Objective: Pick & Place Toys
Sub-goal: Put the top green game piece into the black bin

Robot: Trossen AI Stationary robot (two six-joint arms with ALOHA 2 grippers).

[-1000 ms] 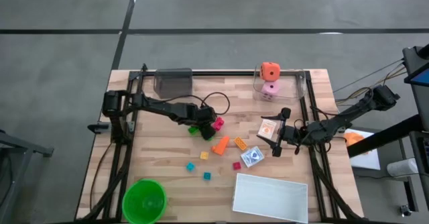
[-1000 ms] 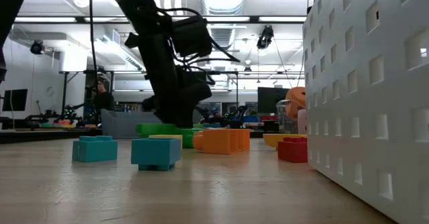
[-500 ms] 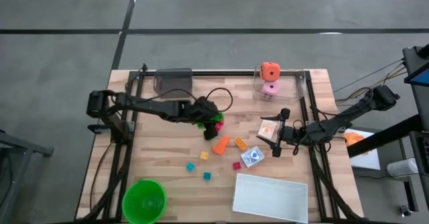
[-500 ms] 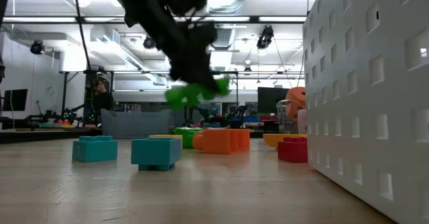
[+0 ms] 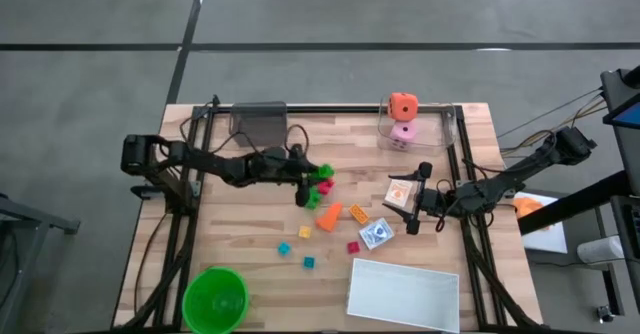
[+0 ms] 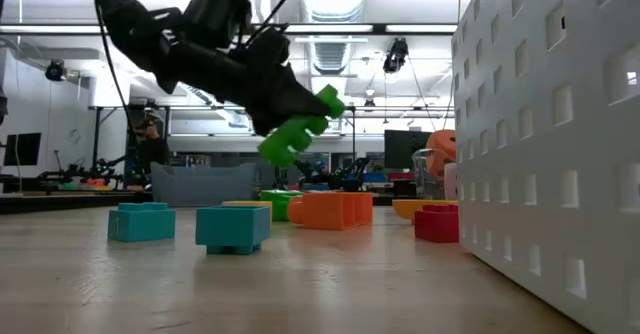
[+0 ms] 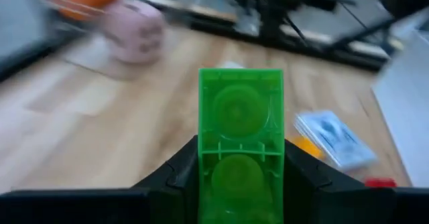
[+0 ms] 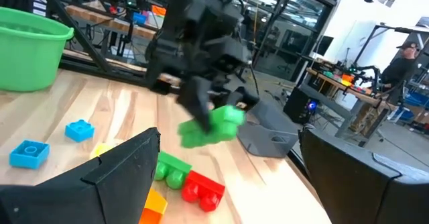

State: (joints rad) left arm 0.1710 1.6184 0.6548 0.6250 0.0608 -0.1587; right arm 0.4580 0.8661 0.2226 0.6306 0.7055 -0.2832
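My left gripper (image 5: 308, 176) hangs above the middle of the table, shut on a green brick (image 6: 300, 129) that is lifted clear. Below it, another green brick (image 5: 314, 190) and a red brick (image 5: 324, 186) rest on the wood. An orange cone (image 5: 328, 216), an orange brick (image 5: 358, 214), a printed card (image 5: 376, 235) and small teal, yellow and red cubes lie toward the near side. My right gripper (image 5: 412, 198) waits open at the right beside an orange card (image 5: 400, 191), with nothing between its fingers. My left gripper pinches the green brick's two long sides (image 7: 202, 163) between its two fingers (image 7: 175, 177), at the brick's end nearest the wrist. The fingers come from the table's left, slanting slightly down, and lie along the brick. The brick juts past the fingertips, tilted, clear of the table.
An orange holed cube (image 5: 402, 105) sits on a pink die (image 5: 403, 133) in a clear box at the far edge. A grey box (image 5: 258, 121) stands far left, a green bowl (image 5: 214, 299) near left, a white tray (image 5: 403, 294) near right.
My left gripper has risen off the table with the green brick and tipped from pointing steeply down to nearly level, staying shut on it. The brick, low among the other toys a second ago, now hangs clear above them.
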